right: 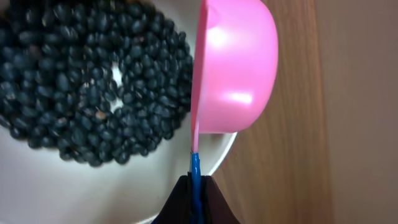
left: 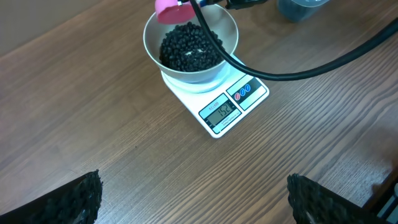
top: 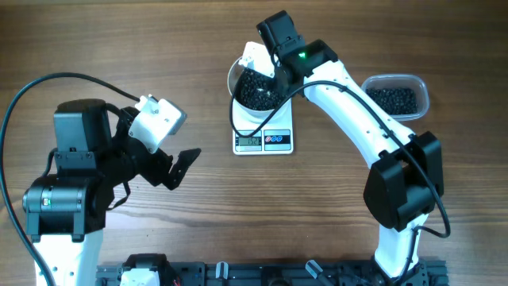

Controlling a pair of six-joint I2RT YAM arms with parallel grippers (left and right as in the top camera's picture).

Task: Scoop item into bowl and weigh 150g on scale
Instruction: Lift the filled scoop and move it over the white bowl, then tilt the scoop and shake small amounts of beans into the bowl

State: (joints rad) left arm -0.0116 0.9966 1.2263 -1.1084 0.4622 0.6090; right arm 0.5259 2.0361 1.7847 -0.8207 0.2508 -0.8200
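Observation:
The white bowl [top: 235, 97] stands on the white scale [top: 278, 141] and holds a heap of black beans [top: 258, 89], the item. My right gripper [right: 195, 186] is shut on the blue-taped handle [right: 195, 169] of a pink scoop [right: 239, 68]. The scoop is turned on its side at the bowl's rim [right: 214, 158], mouth toward the beans [right: 93, 93]. From the left wrist view I see the bowl [left: 149, 37], beans [left: 189, 46], scale [left: 233, 107] with its lit display, and scoop [left: 169, 9]. My left gripper [left: 196, 198] hangs open over bare wood, well short of the scale.
A clear plastic tub [top: 418, 86] with more black beans [top: 393, 98] sits to the right of the scale, behind the right arm. A black cable [left: 298, 68] arcs over the scale. The left arm's base [top: 67, 191] fills the table's left side.

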